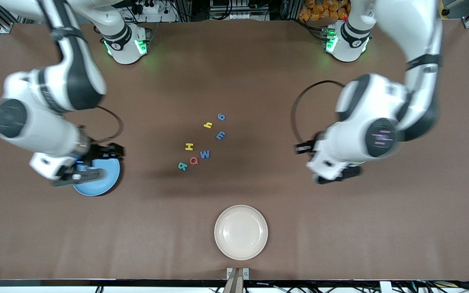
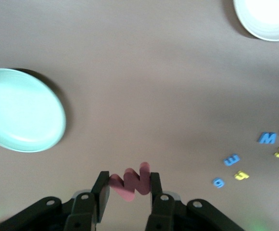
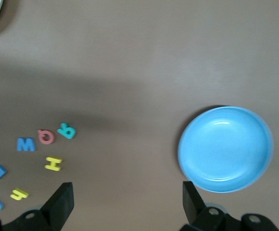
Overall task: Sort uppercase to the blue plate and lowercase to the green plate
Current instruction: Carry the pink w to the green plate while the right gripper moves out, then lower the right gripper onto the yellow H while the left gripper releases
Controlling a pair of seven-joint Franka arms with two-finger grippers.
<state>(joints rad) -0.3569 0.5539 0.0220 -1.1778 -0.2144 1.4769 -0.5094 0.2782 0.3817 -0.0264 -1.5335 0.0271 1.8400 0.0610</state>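
My left gripper (image 2: 129,180) is shut on a red lowercase w (image 2: 132,185), held in the air beside the green plate (image 2: 19,110), which the left hand (image 1: 336,176) mostly hides in the front view. My right gripper (image 3: 127,192) stands open and empty, beside the blue plate (image 3: 224,149) and partly over it (image 1: 100,183). Mid-table lie the uppercase letters: yellow H (image 1: 189,147), blue W (image 1: 204,154), red Q (image 1: 193,160), teal R (image 1: 182,166). Farther from the front camera lie the lowercase ones: yellow h (image 1: 207,125), blue m (image 1: 220,135), blue g (image 1: 221,117).
A cream plate (image 1: 240,232) sits near the table's front edge, nearer the front camera than the letters. Both arm bases stand along the table's back edge. Brown tabletop stretches between the letters and each coloured plate.
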